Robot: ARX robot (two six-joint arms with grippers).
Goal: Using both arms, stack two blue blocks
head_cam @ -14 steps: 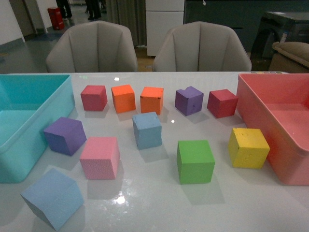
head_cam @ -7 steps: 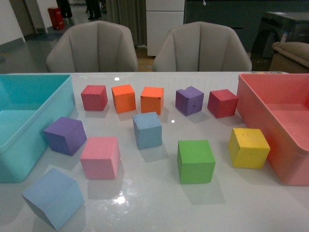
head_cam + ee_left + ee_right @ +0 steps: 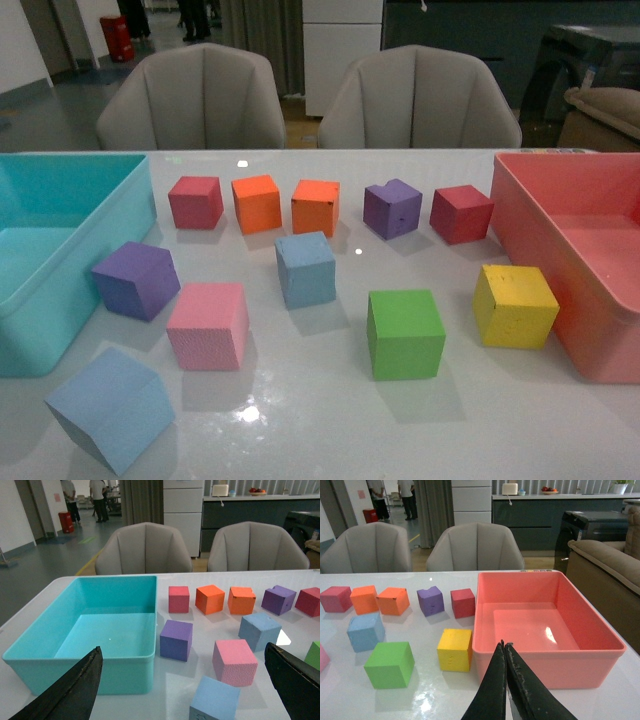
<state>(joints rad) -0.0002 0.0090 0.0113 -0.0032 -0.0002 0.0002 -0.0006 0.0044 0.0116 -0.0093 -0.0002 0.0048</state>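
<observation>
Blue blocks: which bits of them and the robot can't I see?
Near blue block, left wrist view: its lower part is cut off by the picture's edge.
Green block, left wrist view: mostly hidden behind the left fingers and the picture's edge.
Arms, front view: neither is in the picture.

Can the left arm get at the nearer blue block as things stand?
Probably yes. The left gripper is open, and the nearer blue block lies ahead of it with nothing on top. The pink cube stands close but apart.
</observation>
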